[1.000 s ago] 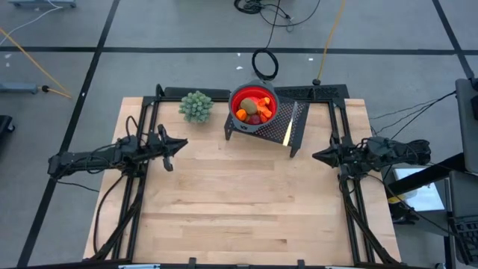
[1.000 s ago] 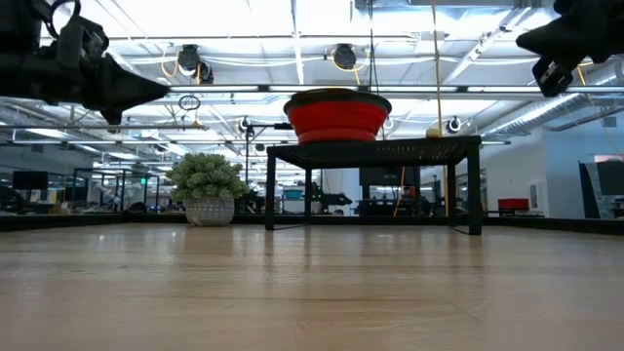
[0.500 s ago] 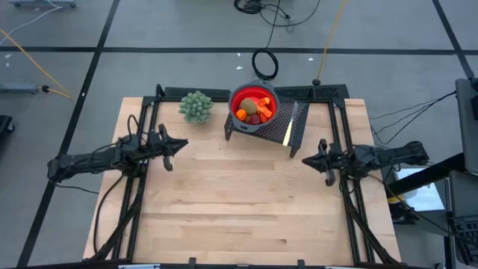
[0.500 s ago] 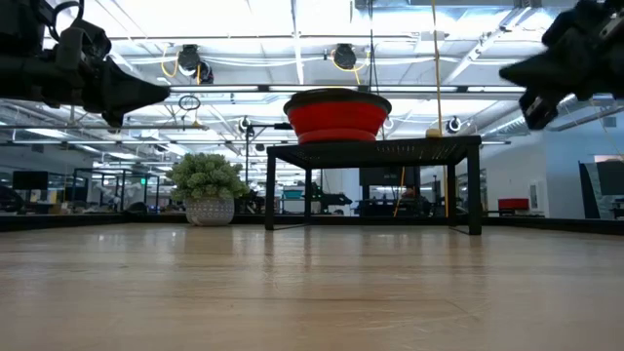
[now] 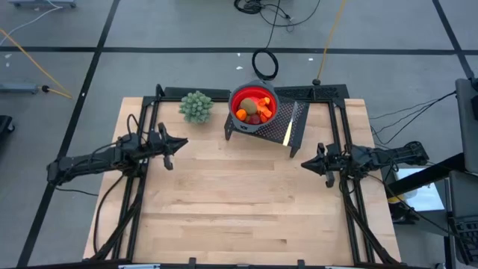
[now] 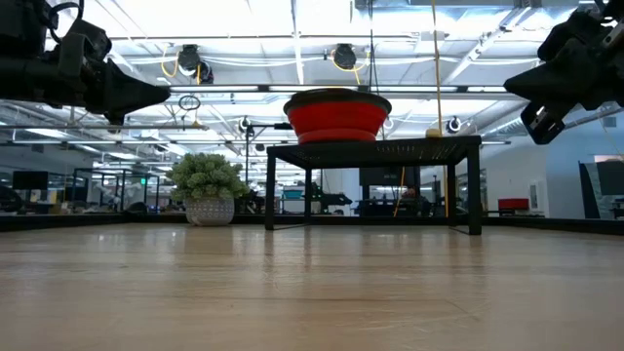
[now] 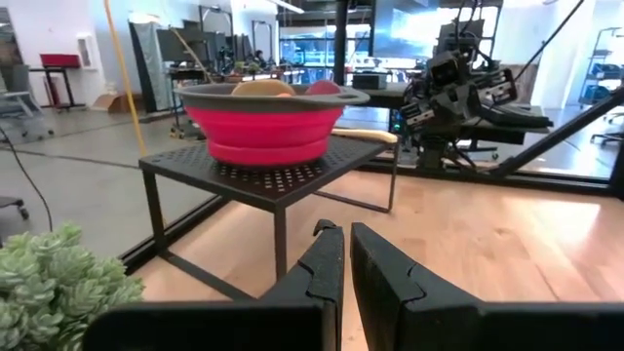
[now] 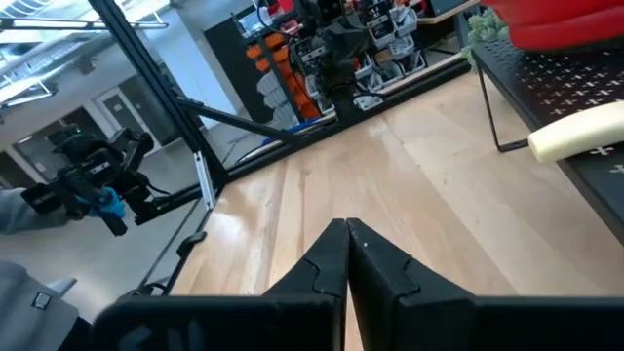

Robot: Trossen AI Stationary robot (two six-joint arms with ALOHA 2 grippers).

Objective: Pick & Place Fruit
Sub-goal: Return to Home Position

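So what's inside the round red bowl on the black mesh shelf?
The round red bowl holds toy fruit: a brown oval piece, orange pieces and a dark red one. Whatever lies beneath that pile is covered.

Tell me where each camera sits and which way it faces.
High: above the table, looking straight down; shows left gripper and right gripper.
Low: table-top height, facing the shelf; both grippers up high.
Left wrist: facing the red bowl; own fingers.
Right wrist: facing across the table; own fingers.
Shared: all show the shelf.

Potted plant (image 5: 196, 106), black shelf (image 5: 302, 112), red bowl (image 6: 336, 122)
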